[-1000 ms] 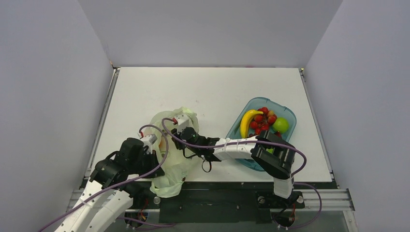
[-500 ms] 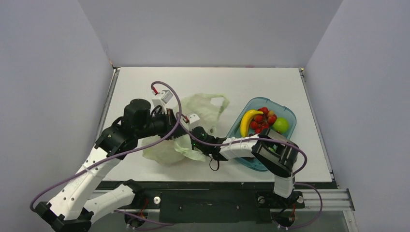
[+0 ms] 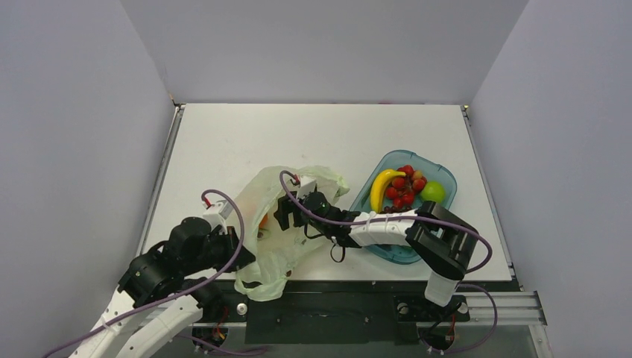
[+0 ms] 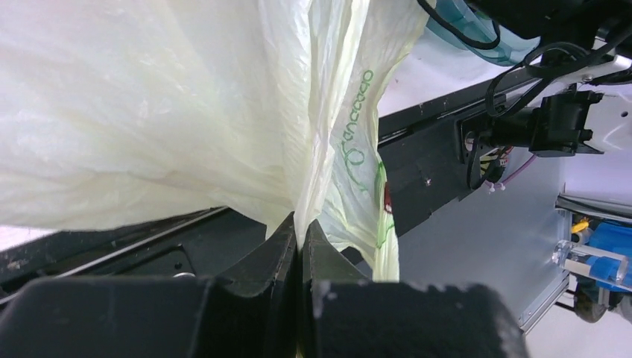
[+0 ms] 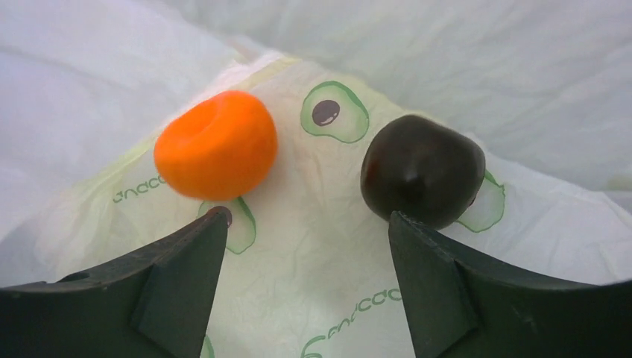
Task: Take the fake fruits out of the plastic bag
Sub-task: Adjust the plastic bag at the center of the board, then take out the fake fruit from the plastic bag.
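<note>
The pale-green plastic bag (image 3: 298, 186) lies at the near middle of the table, its lower end hanging over the front edge. My left gripper (image 3: 238, 252) is shut on a fold of the bag (image 4: 186, 112); its jaws (image 4: 300, 224) pinch the film. My right gripper (image 3: 282, 216) is inside the bag's mouth, open and empty (image 5: 305, 224). Just ahead of its fingers, on the bag's printed film (image 5: 320, 194), lie a round orange fruit (image 5: 216, 145) on the left and a dark round fruit (image 5: 421, 170) on the right. The orange fruit also shows through the bag (image 3: 262, 221).
A blue tray (image 3: 447, 175) stands to the right of the bag and holds a yellow banana (image 3: 381, 190), a small red cluster (image 3: 402, 186) and a round green fruit (image 3: 433, 193). The right arm stretches across the tray's near edge. Grey walls enclose the table.
My left arm has pulled back from the middle to the near left, dragging the bag with it. The bag now lies nearer, and my right gripper is in its mouth.
</note>
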### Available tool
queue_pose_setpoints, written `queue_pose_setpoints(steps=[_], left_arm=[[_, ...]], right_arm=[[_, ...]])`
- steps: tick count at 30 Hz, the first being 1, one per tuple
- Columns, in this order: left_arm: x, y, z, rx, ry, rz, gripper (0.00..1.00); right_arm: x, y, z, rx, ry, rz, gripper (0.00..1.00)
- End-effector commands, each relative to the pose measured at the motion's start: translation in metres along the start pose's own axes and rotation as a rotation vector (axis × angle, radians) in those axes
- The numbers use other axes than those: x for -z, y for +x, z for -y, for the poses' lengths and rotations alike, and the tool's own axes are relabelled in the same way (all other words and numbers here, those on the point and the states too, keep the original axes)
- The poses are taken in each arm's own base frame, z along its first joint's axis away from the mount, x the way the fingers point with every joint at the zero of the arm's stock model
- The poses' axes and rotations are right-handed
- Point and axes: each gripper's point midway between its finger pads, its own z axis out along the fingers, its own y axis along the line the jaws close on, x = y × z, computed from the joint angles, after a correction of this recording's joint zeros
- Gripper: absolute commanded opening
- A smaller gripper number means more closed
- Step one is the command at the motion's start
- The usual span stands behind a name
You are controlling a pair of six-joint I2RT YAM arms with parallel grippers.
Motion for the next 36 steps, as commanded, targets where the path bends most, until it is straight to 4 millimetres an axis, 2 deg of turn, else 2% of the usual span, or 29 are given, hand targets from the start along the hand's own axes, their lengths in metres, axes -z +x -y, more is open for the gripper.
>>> queue_pose_setpoints(steps=[1,6,8,11,14,21,23,24,25,26,27,36], left_arm=[[0.006,0.013,-0.017,0.063,-0.062,-0.007,0.00],[0.003,0.022,-0.021,0.036,-0.077,-0.062,0.00],[0.002,0.023,-0.023,0.020,-0.087,-0.078,0.00],[-0.002,0.027,-0.027,0.003,-0.102,-0.101,0.00],[-0.005,0.031,-0.030,-0.002,-0.111,-0.118,0.00],[-0.012,0.035,-0.032,-0.002,-0.099,-0.125,0.00],[-0.014,0.036,-0.032,-0.001,-0.094,-0.125,0.00],[-0.014,0.036,-0.032,0.001,-0.093,-0.125,0.00],[-0.014,0.036,-0.032,0.001,-0.092,-0.125,0.00],[-0.014,0.036,-0.032,0.001,-0.092,-0.125,0.00],[-0.015,0.036,-0.032,-0.001,-0.091,-0.125,0.00],[-0.013,0.031,-0.030,-0.016,-0.096,-0.120,0.00]], right_arm=[[0.008,-0.025,-0.028,0.057,-0.082,0.068,0.81],[0.004,-0.021,-0.033,0.119,-0.046,0.053,0.83],[0.003,-0.021,-0.037,0.124,-0.064,0.047,0.88],[-0.003,-0.021,-0.052,0.106,-0.124,0.038,0.92],[-0.012,-0.012,-0.063,0.085,-0.165,0.022,0.96],[-0.021,-0.016,-0.090,0.129,-0.224,0.054,0.99],[-0.029,-0.009,-0.089,0.155,-0.218,0.043,1.00],[-0.032,-0.012,-0.091,0.164,-0.220,0.049,1.00],[-0.037,-0.005,-0.088,0.184,-0.212,0.031,1.00],[-0.040,-0.007,-0.091,0.191,-0.218,0.034,1.00],[-0.044,0.000,-0.089,0.214,-0.212,0.016,1.00],[-0.062,0.017,-0.090,0.331,-0.180,-0.007,1.00]])
